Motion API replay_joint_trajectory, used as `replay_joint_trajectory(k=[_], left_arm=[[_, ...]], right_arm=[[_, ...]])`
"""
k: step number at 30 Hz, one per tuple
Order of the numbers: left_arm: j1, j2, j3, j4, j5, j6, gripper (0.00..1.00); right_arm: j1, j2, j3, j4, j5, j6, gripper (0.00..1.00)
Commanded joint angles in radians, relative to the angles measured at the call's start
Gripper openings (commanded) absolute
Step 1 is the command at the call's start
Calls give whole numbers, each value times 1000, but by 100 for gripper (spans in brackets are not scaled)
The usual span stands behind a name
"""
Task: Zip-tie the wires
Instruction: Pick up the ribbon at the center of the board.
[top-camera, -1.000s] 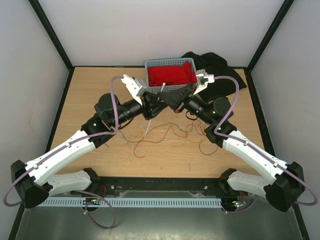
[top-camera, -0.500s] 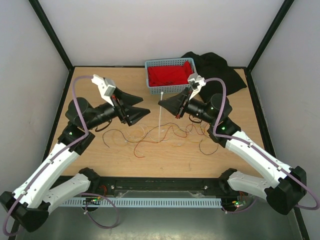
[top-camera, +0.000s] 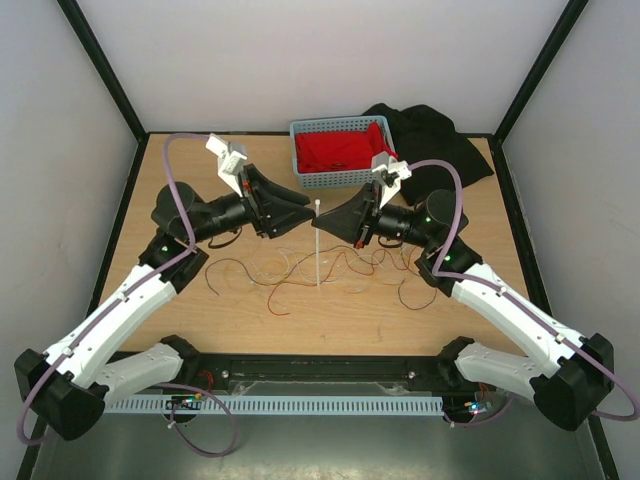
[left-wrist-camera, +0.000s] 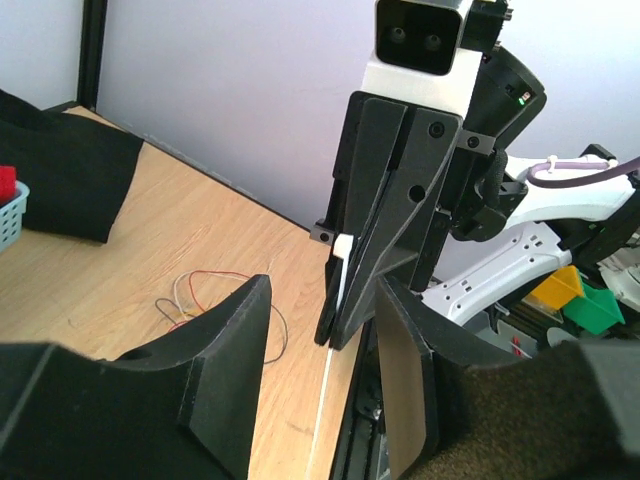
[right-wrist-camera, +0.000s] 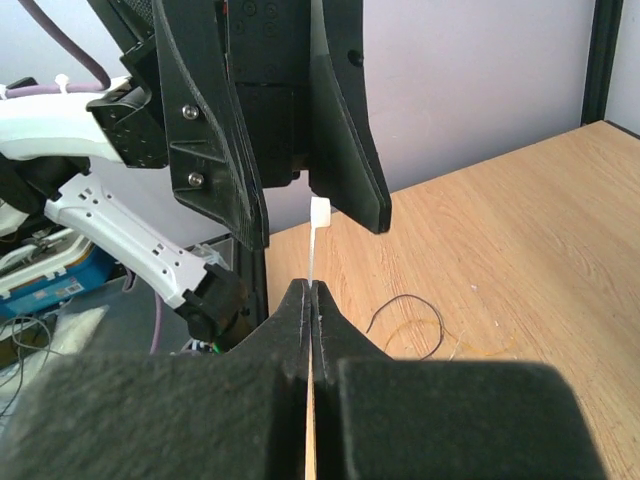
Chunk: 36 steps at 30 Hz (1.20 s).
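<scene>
The zip tie (top-camera: 318, 250) is a whitish strip hanging straight down from my right gripper (top-camera: 319, 222), which is shut on it just below its head. Its lower end reaches the wires (top-camera: 290, 272), thin curly dark, red and pale strands spread on the table. My left gripper (top-camera: 306, 208) is open, its jaws facing the right gripper on either side of the zip tie's head. The left wrist view shows the strip (left-wrist-camera: 326, 395) between my open fingers (left-wrist-camera: 222, 380). The right wrist view shows the head (right-wrist-camera: 320, 213) above my shut fingertips (right-wrist-camera: 297, 305).
A blue basket (top-camera: 300, 168) with red cloth inside stands at the back centre. A black cloth (top-camera: 430, 135) lies at the back right. Both arms reach over the middle of the wooden table (top-camera: 200, 320).
My left arm swung back right toward the right gripper, bringing its open jaws to the zip tie's head. The right gripper shifted slightly toward my base with the zip tie.
</scene>
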Motion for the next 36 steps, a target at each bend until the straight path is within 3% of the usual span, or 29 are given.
replay_joint_trajectory(k=[1, 8, 14, 17, 24, 34, 36], left_arm=[[-29, 24, 12, 101, -1, -12, 48], [-60, 62, 26, 114, -6, 1, 39], [-60, 62, 22, 116, -25, 17, 11], [-59, 60, 22, 116, -39, 23, 0], [-29, 61, 29, 115, -51, 10, 0], [-12, 63, 35, 116, -50, -4, 0], [-12, 63, 34, 117, -49, -7, 0]], right_arm=[[9, -3, -7, 68, -40, 25, 0], [12, 4, -14, 64, -18, 28, 0], [13, 9, -14, 48, -9, 19, 0], [13, 10, -17, 39, -8, 17, 6], [13, 4, -52, 37, -14, 27, 18], [16, 12, -83, 72, -25, 56, 23], [17, 20, -88, 86, -25, 63, 28]])
